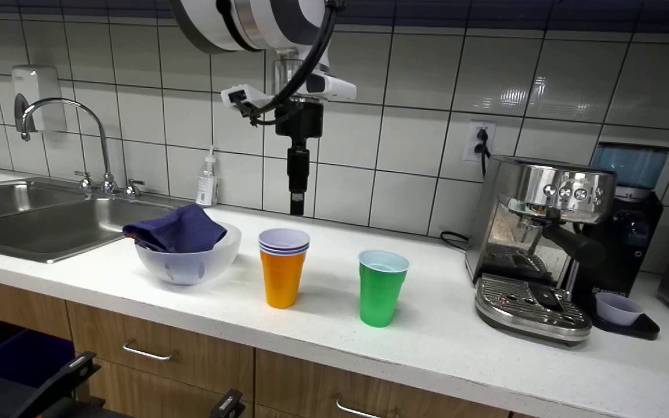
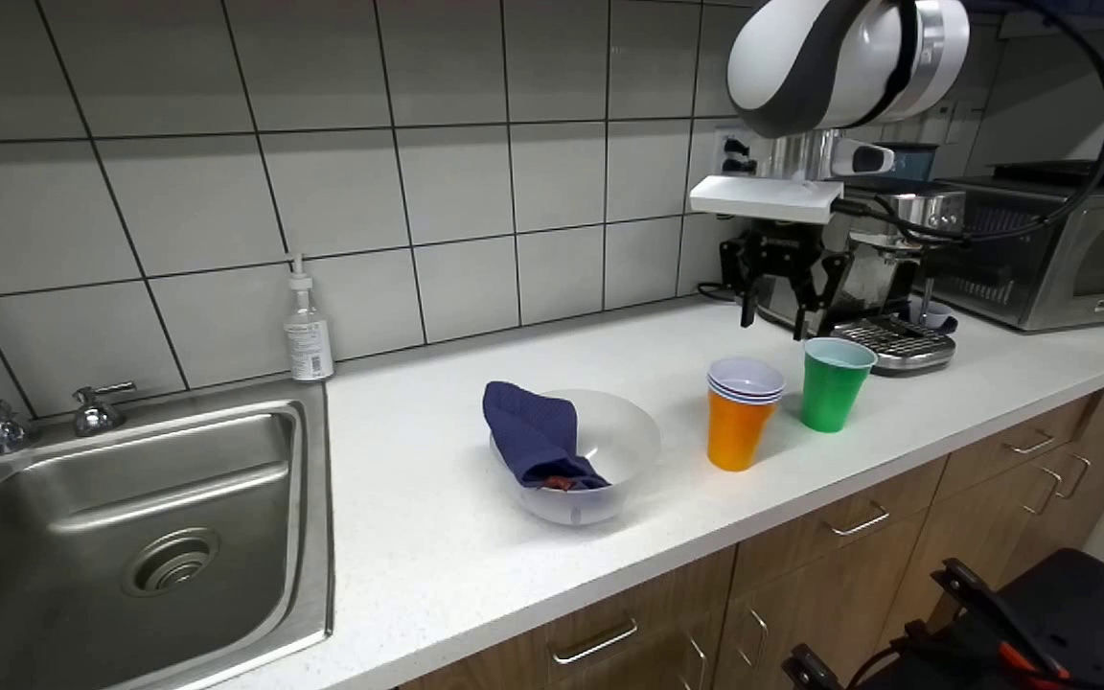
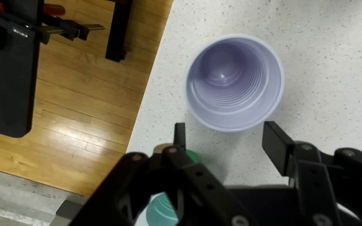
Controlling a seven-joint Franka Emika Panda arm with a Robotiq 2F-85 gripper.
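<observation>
The claw (image 2: pixel 772 328) hangs above a white kitchen surface (image 1: pixel 439 342), its jaws spread well apart with nothing between them, near a stack of orange cups (image 1: pixel 284 278). The stack stands upright between a frosted bowl (image 1: pixel 221 255) and a green cup (image 1: pixel 382 293); in the wrist view, its lavender mouth shows just past the tips of the jaws.

The cups look like thin plastic, so they should prove light and springy, with smooth sides that may slide a little in the grip. Too firm a squeeze would likely dent a wall, though nesting should leave the orange stack stiffer than the green cup. The soundest hold appears to be across opposite sides just below the rims; pinching one wall at the lip might lift only the innermost cup.

By the count: one orange stack, at least three rims visible, its full number hidden; one green cup; one bowl, with one dark blue cloth (image 1: pixel 177 229) draped in it; one pump bottle (image 1: pixel 207 184); one faucet (image 1: pixel 108 183) at the sink (image 2: pixel 312 479); one coffee machine (image 1: pixel 520 180); one small pale dish (image 1: pixel 619 309) beside it; one microwave (image 2: pixel 1098 259).
</observation>
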